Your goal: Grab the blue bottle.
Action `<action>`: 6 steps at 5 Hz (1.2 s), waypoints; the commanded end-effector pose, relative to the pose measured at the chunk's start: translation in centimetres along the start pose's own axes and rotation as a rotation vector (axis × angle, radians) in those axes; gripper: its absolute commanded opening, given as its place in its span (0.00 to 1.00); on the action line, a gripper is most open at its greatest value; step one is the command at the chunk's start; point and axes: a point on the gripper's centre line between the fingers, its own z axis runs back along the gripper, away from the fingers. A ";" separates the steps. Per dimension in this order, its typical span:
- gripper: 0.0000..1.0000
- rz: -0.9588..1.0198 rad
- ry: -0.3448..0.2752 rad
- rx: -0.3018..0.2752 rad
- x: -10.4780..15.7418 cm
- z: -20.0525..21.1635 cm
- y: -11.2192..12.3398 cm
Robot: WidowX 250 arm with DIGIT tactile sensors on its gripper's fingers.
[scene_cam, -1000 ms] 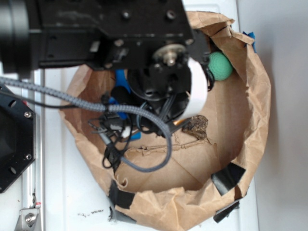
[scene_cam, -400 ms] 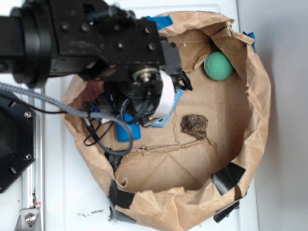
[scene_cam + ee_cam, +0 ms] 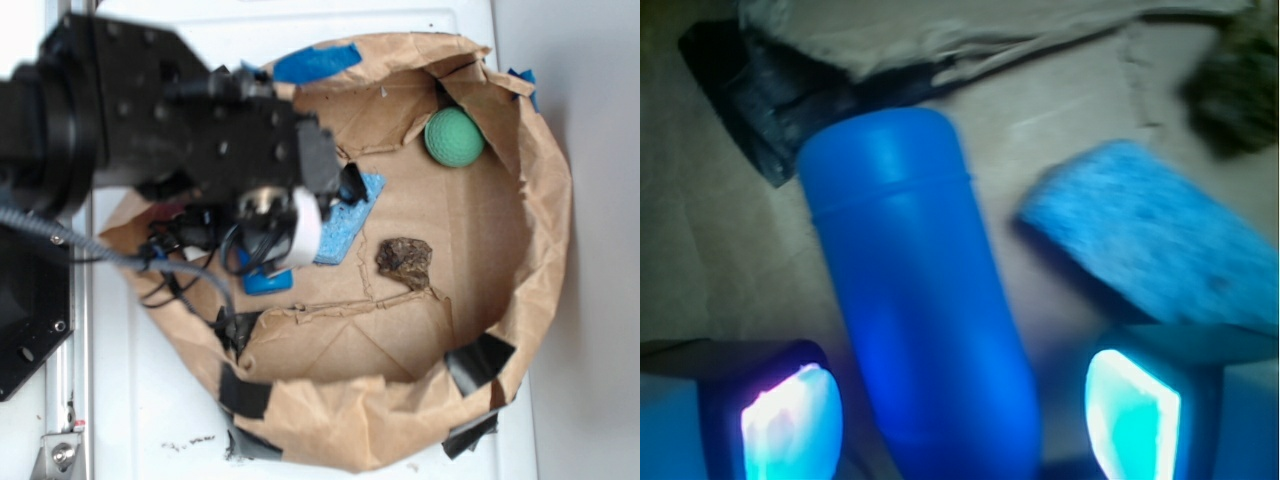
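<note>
From the exterior view, my arm [image 3: 200, 150] covers the left of the paper bag [image 3: 540, 250]; only the bottle's [image 3: 266, 283] end peeks out below it, beside the sponge [image 3: 345, 220]. A second ago the arm sat further right, over the middle. In the wrist view the gripper [image 3: 960, 410] is spread wide, bottle [image 3: 920, 300] lying between the pads, untouched. I judge the right pad could catch the sponge [image 3: 1150, 240] when closing.

Bottle [image 3: 920, 300] between tool [image 3: 960, 410] fingers, sponge [image 3: 1150, 235] beside, inside bag [image 3: 400, 430]
</note>
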 end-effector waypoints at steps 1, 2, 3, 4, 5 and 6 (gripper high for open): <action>1.00 -0.048 0.013 -0.002 0.0 -1.1 -1.5; 1.00 -0.038 -0.002 -0.007 0.3 -0.8 -1.1; 0.00 0.017 -0.015 -0.026 0.8 -0.1 0.0; 0.00 0.101 -0.040 -0.040 1.0 1.9 1.0; 0.00 0.239 -0.095 -0.023 1.6 5.2 3.1; 0.00 0.483 -0.154 0.005 2.3 9.0 3.9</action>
